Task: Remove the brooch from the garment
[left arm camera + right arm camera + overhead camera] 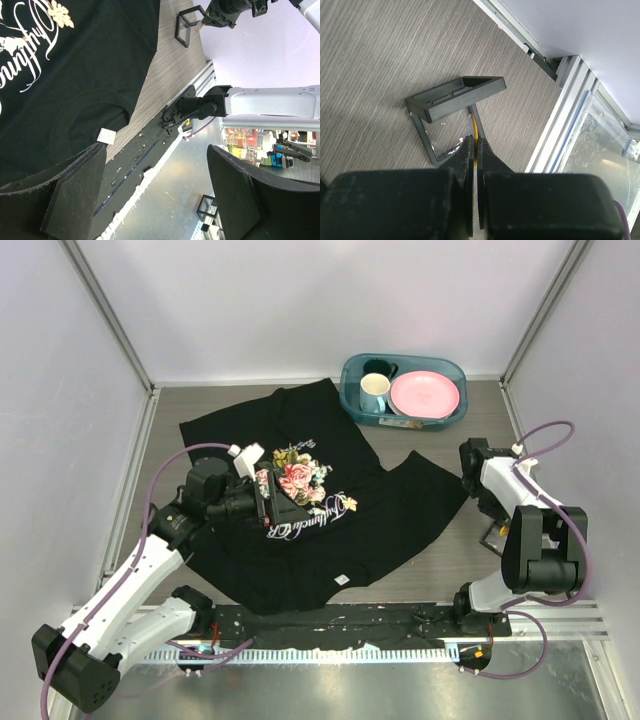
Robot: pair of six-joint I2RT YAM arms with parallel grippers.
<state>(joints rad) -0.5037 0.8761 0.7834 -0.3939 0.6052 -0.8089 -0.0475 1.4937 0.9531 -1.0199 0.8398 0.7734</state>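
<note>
Right end effector (475, 144) pinched tight beside frame (460, 92); top view hides that

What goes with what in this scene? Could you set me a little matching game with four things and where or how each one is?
Things:
1. plate
2. T-shirt
3. left gripper
4. right gripper

Descriptions:
A. jaws closed, beside a small black frame
B. black, spread on the table
C. pink, inside the blue tub
D. jaws wide apart, above the T-shirt

Pairs: 1-C; 2-B; 3-D; 4-A.
</note>
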